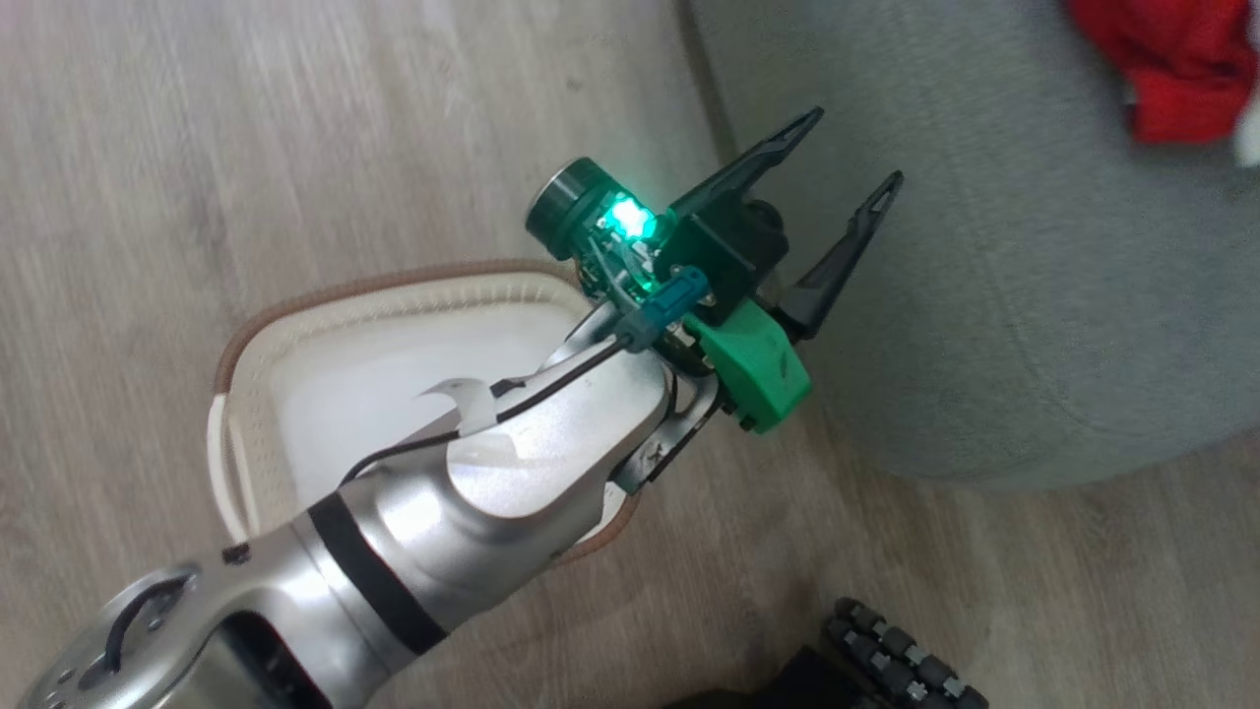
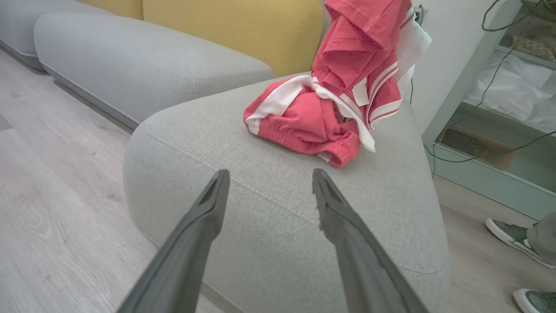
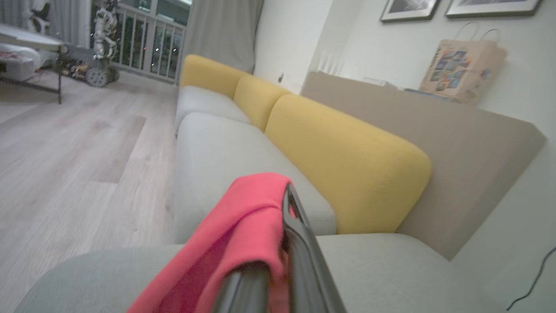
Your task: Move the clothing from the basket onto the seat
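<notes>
1 red clothing [image 3: 243, 208] piece pinched in the right pincer [image 3: 284, 195]; left pincer [image 1: 856, 146] spread over the seat [image 1: 984, 295].

No legible text, brand, number or sign anywhere. Paper bag [image 3: 462, 65]: patch of small colourful prints on its face, too blurred to read. Clothing [image 2: 343, 100]: white stripes and trim showing, no lettering that can be made out.

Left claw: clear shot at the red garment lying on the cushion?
Probably yes. The left claw is open and aimed at the garment, bare cushion between; only the second red garment hangs over its far side.
</notes>
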`<state>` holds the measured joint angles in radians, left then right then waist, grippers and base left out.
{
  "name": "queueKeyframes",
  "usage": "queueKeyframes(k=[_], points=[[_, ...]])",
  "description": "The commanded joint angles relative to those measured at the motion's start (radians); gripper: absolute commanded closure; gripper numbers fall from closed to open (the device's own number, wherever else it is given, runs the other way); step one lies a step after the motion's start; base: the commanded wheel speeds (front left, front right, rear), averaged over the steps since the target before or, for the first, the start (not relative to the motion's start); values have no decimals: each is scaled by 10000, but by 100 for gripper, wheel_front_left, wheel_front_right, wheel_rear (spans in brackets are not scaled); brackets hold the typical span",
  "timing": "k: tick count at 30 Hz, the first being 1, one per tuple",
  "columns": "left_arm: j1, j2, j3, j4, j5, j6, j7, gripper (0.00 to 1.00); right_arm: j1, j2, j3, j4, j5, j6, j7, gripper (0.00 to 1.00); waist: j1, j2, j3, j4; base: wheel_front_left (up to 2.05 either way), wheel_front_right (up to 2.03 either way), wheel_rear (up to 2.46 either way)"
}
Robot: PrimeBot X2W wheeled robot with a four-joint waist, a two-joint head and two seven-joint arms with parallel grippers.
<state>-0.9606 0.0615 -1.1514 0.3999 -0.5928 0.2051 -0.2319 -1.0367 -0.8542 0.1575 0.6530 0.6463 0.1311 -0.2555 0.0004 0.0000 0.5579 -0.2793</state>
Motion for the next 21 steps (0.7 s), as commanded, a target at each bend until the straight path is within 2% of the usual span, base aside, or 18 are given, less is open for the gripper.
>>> queueKeyframes(k=[1,5,10,12,16,20,21], points=[[-418,-109,146,-359,-88,104,-116,0,-81,-479,87,-30,-50,-4,-63,100,-4,0,423,399,0,0,0],[-626,-110,-125,-450,-274,318,-180,0,-340,-407,1057,884,-125,-4,-63,100,-4,0,540,556,0,0,0],[-778,-111,-368,-609,-539,512,-255,0,-520,-311,2984,2123,474,-4,384,100,-4,0,511,657,0,0,0],[-803,-111,-445,-633,-647,542,-272,0,-470,-297,3882,2087,1102,-4,1019,100,-4,0,453,684,0,0,0],[-815,-111,-506,-650,-817,594,-291,0,-417,-694,5395,1830,2388,-4,2332,100,-4,0,289,713,0,0,0],[-767,-111,-399,-758,-795,643,-295,0,-636,-1149,6378,1639,3361,-4,2959,100,-4,0,108,717,0,0,0],[-737,-111,-362,-771,-783,644,-295,0,-721,-1214,6561,1598,3546,-4,2948,83,-4,0,64,714,0,0,0]])
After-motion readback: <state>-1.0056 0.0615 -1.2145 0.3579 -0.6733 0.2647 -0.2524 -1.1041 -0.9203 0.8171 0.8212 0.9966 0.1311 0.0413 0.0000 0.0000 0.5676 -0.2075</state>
